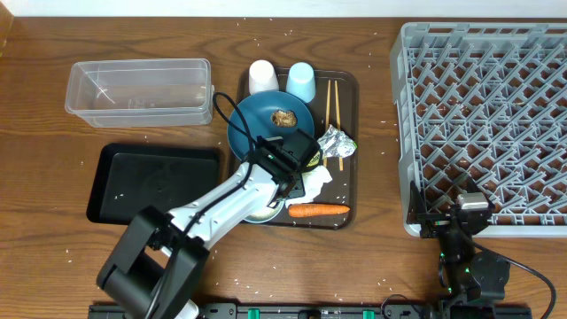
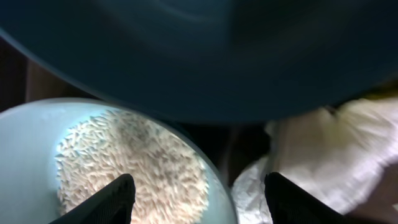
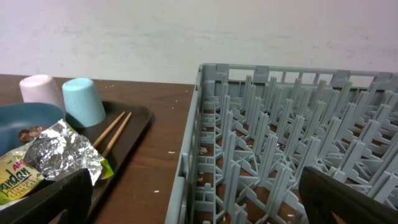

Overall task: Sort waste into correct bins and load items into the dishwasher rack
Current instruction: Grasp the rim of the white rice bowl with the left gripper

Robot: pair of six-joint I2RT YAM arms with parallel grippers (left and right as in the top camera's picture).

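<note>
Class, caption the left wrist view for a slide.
Left end effector open over rice-filled bowl and crumpled tissue, dark blue plate beyond.

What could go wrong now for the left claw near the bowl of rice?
The bowl holds loose rice; a tilted grip by the left claw may spill it. The plate seems to overlap the bowl's edge, so lifting could knock it. The tissue lies right beside the bowl and might get pinched too.

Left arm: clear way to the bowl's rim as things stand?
Probably yes: the left pincer hangs open right above the rim of the bowl, rice one side, tissue the other. The plate overlaps only its far edge.
</note>
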